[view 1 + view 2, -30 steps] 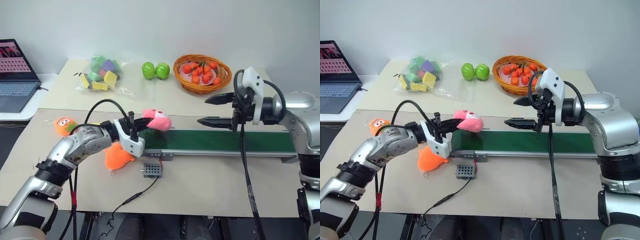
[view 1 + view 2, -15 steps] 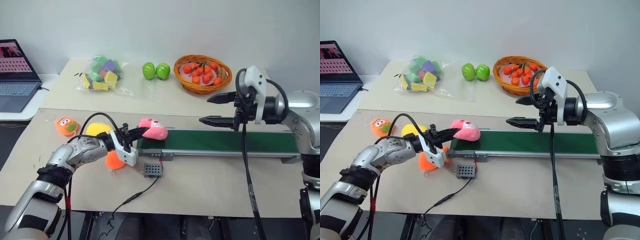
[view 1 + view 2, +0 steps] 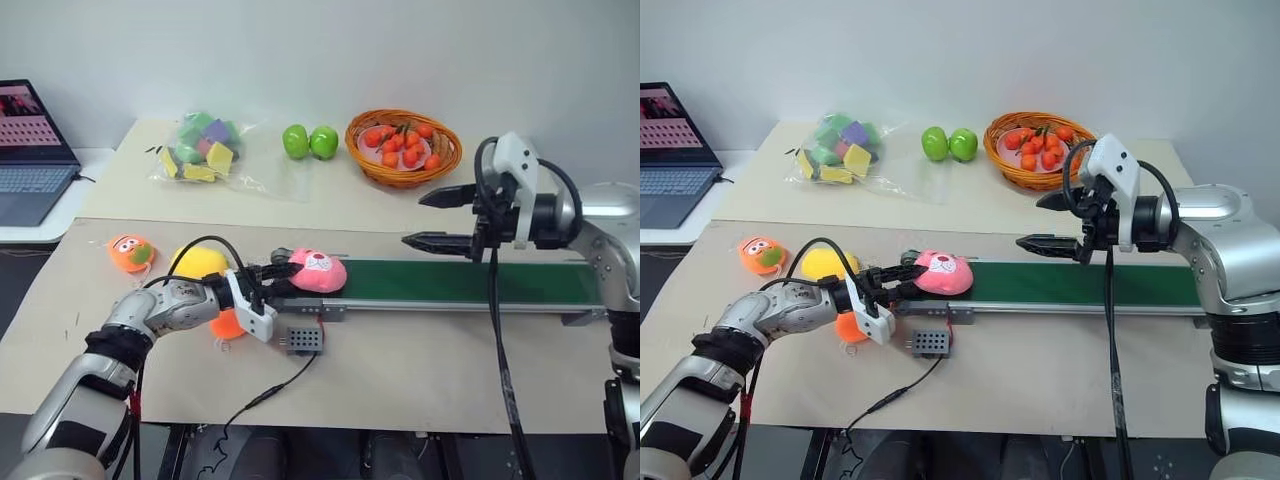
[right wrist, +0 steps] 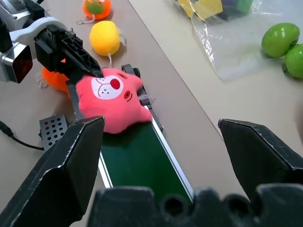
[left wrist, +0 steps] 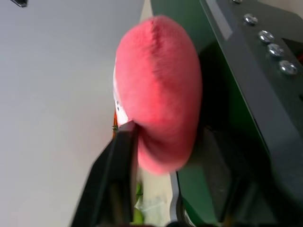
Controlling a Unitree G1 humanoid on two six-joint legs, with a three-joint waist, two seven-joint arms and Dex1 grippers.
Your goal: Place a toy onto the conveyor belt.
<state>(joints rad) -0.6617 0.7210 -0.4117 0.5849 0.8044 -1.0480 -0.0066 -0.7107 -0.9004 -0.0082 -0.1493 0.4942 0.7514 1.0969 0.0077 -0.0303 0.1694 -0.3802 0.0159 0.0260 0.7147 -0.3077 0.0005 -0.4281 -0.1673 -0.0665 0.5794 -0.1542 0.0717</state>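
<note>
You have the conveyor belt (image 3: 460,280) running left to right across the middle of the counter (image 3: 420,370), with the toy (image 3: 318,271) lying on its left end. The left end effector (image 3: 278,281) sits just left of the toy, fingers at either side of it. The right end effector (image 3: 436,218) hangs above the belt's middle, apart from it. Left of the belt you'll find a round plush (image 3: 198,263), with a plush animal (image 3: 131,252) farther left. A small perforated box (image 3: 304,339) lies before the belt's left end. Behind the belt, from left: a laptop (image 3: 30,150), a bag of blocks (image 3: 203,146), two round fruits (image 3: 309,142), a basket (image 3: 404,147).
</note>
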